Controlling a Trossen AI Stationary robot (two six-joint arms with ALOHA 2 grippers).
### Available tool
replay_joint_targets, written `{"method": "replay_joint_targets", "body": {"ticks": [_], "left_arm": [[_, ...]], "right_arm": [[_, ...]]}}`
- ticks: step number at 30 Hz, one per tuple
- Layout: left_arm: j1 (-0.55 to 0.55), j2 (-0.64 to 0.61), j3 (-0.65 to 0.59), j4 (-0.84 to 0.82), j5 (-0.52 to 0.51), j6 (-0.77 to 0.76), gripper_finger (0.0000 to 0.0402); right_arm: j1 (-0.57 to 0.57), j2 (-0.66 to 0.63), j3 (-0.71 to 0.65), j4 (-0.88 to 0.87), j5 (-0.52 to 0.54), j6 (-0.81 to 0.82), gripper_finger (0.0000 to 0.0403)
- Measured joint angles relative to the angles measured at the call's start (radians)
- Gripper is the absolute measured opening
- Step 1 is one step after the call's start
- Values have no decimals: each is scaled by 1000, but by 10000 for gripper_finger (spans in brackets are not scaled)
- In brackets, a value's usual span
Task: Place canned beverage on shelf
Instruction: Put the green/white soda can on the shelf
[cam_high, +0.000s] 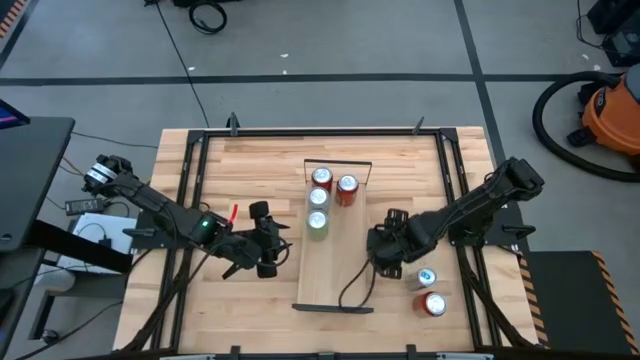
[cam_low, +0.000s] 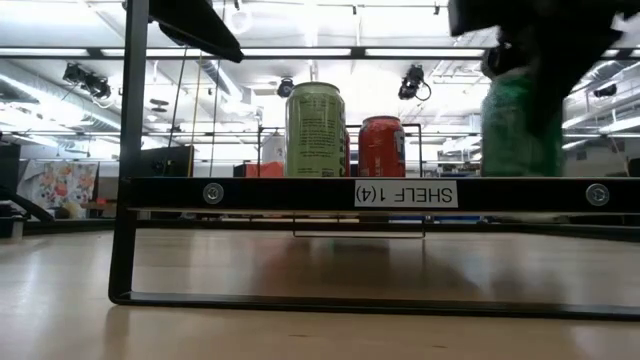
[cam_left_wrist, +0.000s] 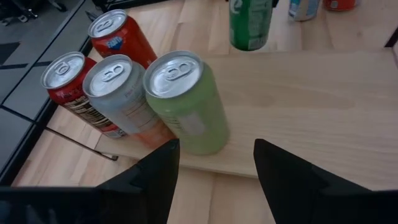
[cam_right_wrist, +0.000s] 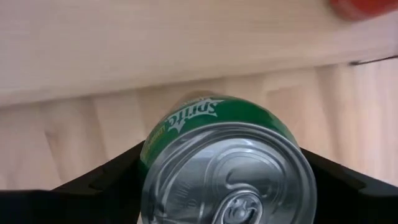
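The shelf is a long light-wood plank with black end rails in the middle of the table. Several cans stand upright on its far half: a light green one, a silver one and two red ones. My right gripper is just right of the shelf and is shut on a green Sprite can, which also shows in the low view. My left gripper is open and empty just left of the shelf, facing the light green can. My right gripper pinches the Sprite can's round side wall, just below its top rim, between its two fingers, one on each side. The fingers come at it slanting down from the table's right side. The can stays upright, top up, and looks lifted clear of the table.
Two more cans stand on the tabletop at the near right, a pale blue one and a red one. The near half of the shelf plank is bare. The black end rail crosses the shelf's near end.
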Motion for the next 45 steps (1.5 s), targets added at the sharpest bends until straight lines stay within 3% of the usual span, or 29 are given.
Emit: {"method": "replay_joint_targets", "body": {"ticks": [7,19,45], "left_arm": [[21,0,0,0,0,0,217],[31,0,0,0,0,-2,217],[30,0,0,-1,4,0,217]], "right_arm": [[-99,-11,145,-105,63,-55,328],[-293,-12,192,104,32,-69,328],[-369,117,192,179,-42,-110,329]]}}
